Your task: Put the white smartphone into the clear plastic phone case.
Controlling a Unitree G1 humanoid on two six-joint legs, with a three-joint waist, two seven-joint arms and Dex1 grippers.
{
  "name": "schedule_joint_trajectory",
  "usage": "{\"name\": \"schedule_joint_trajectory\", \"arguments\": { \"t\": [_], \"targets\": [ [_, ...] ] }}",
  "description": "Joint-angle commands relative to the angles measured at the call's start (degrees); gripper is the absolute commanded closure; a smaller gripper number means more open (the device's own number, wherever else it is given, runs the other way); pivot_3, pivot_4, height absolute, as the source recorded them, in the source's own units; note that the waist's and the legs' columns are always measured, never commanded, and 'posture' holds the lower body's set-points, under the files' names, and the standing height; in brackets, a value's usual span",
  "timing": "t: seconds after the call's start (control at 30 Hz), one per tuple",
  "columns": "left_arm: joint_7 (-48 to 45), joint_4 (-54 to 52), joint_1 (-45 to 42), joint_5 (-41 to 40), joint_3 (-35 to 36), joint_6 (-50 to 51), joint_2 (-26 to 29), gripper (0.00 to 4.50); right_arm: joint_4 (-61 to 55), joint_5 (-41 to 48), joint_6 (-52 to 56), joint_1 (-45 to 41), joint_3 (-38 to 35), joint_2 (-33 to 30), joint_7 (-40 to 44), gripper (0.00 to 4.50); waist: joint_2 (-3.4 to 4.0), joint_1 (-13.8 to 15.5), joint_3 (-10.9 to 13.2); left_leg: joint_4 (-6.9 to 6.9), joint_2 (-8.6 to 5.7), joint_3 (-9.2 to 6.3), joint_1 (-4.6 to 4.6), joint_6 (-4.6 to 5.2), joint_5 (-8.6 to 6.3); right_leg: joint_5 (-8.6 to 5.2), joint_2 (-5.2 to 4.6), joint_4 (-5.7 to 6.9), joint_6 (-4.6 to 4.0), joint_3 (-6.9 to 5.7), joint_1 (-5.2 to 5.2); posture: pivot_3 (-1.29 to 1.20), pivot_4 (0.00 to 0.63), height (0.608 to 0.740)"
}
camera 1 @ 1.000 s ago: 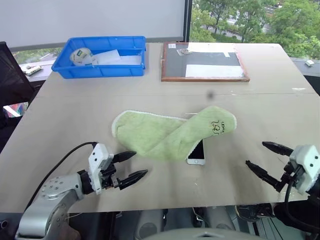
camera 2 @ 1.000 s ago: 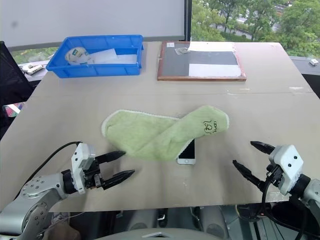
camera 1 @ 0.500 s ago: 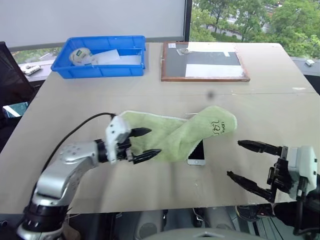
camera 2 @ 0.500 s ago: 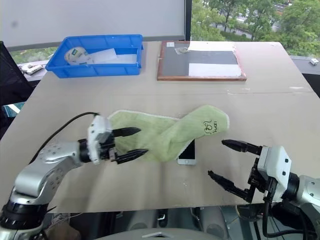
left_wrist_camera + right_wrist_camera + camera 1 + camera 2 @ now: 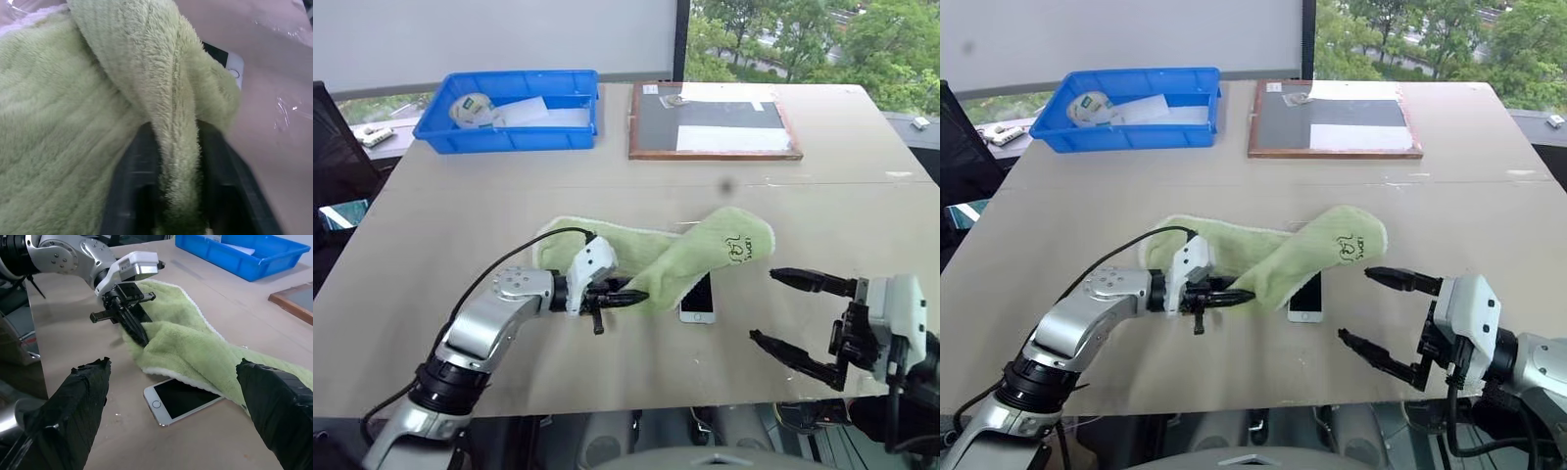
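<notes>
Left gripper (image 5: 631, 296) moved in, clamps green towel (image 5: 607, 257) | right gripper (image 5: 795, 311) agape | white smartphone (image 5: 699, 299) half-covered

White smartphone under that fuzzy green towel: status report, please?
Left claw shut on green fuzzy towel. Right claw open, empty. White smartphone half covered by towel. Clear case not spotted.

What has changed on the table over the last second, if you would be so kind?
The left gripper swung in from the table's near edge to the folded green terry towel and shut its jaws on the fold. The right gripper, jaws open, drifted inward toward the white smartphone. The smartphone stays half under the towel; the blue plastic bin and wooden-framed board are unmoved.
</notes>
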Motion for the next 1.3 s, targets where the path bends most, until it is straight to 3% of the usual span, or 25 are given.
{"name": "schedule_joint_trajectory", "arguments": {
  "t": [0.03, 0.13, 0.27, 0.37, 0.63, 0.83, 0.93, 1.2, 1.3],
  "targets": [
    [8.1, 3.0, -1.1, -0.3, 12.8, -10.2, -3.2, 4.49, -0.9, 0.6, 0.0, -1.0, 0.7, 0.0, -1.2, 0.0, -0.02, 0.0, 0.0, 0.0, 0.0, -0.01, 0.01, 0.0, 0.0, 0.0, -0.01, 0.01, 0.0, 0.01, 0.01, 0.0, 0.15, 0.74],
    [13.2, 6.7, -2.5, 0.2, 20.3, -14.3, -3.8, 4.49, 0.0, -1.3, -1.0, -1.6, 2.5, 0.6, -1.2, 0.0, -0.03, -0.1, 0.0, 0.0, -0.01, -0.01, 0.03, 0.0, 0.0, 0.01, 0.01, 0.06, 0.0, 0.01, 0.01, 0.0, 0.15, 0.74],
    [22.3, 14.7, -9.0, -0.5, 28.1, -12.0, -2.6, 4.49, 2.2, -2.5, -1.7, -3.7, 5.1, 0.7, -0.4, 0.0, -0.12, 0.1, 0.0, 0.01, -0.04, 0.02, 0.03, 0.01, 0.01, 0.01, 0.05, 0.05, 0.02, 0.01, 0.01, 0.0, 0.15, 0.74],
    [25.3, 18.3, -13.4, -1.0, 30.4, -10.9, -1.9, 4.49, 3.6, -2.9, -2.1, -5.1, 6.1, 0.5, 0.1, 0.0, -0.34, 0.3, -0.1, 0.06, -0.06, -0.01, -0.02, 0.01, 0.01, 0.02, 0.05, 0.06, 0.03, -0.05, 0.02, 0.0, 0.15, 0.74],
    [30.2, 19.9, -12.7, 3.9, 24.5, -1.8, -2.4, 4.49, 4.8, -4.3, -3.3, -4.9, 5.9, 0.6, 1.1, 0.0, -0.43, 0.1, -0.1, 0.05, -0.06, 0.03, 0.01, 0.01, 0.01, 0.15, 0.04, 0.05, 0.24, 0.0, 0.07, 0.0, 0.15, 0.74],
    [27.1, 20.6, -11.8, 4.5, 21.0, 2.3, -1.0, 4.49, 3.6, -5.8, -4.4, -1.5, 5.6, 1.2, 0.4, 0.0, -0.46, 0.0, -0.1, 0.06, 0.0, -0.02, 0.03, 0.0, 0.01, 0.04, 0.11, 0.12, 0.03, -0.05, 0.05, 0.0, 0.15, 0.74],
    [24.6, 20.4, -13.8, 1.8, 22.6, 3.3, -1.0, 3.64, 3.3, -6.4, -4.9, -0.7, 5.9, 1.7, -0.2, 0.0, -0.47, 0.0, -0.1, 0.07, 0.01, -0.01, 0.05, 0.0, 0.01, 0.03, 0.08, 0.14, 0.02, -0.04, 0.06, 0.0, 0.15, 0.74],
    [12.5, 17.4, -15.0, -5.6, 22.5, 8.7, 2.8, 0.06, 3.2, -7.3, -5.2, -0.6, 7.2, 2.8, -1.0, 0.0, -0.47, -0.1, -0.1, 0.06, 0.0, 0.04, 0.04, 0.0, 0.01, 0.02, 0.05, 0.13, 0.02, 0.0, 0.04, 0.0, 0.15, 0.74],
    [7.1, 13.8, -14.5, -9.9, 21.3, 12.9, 4.0, 0.06, 3.4, -7.1, -5.4, -0.9, 7.5, 3.3, -1.2, 0.0, -0.47, -0.1, -0.1, 0.06, 0.0, 0.02, 0.03, 0.0, 0.01, 0.02, 0.06, 0.13, 0.02, -0.02, 0.03, 0.0, 0.15, 0.74]
  ]
}}
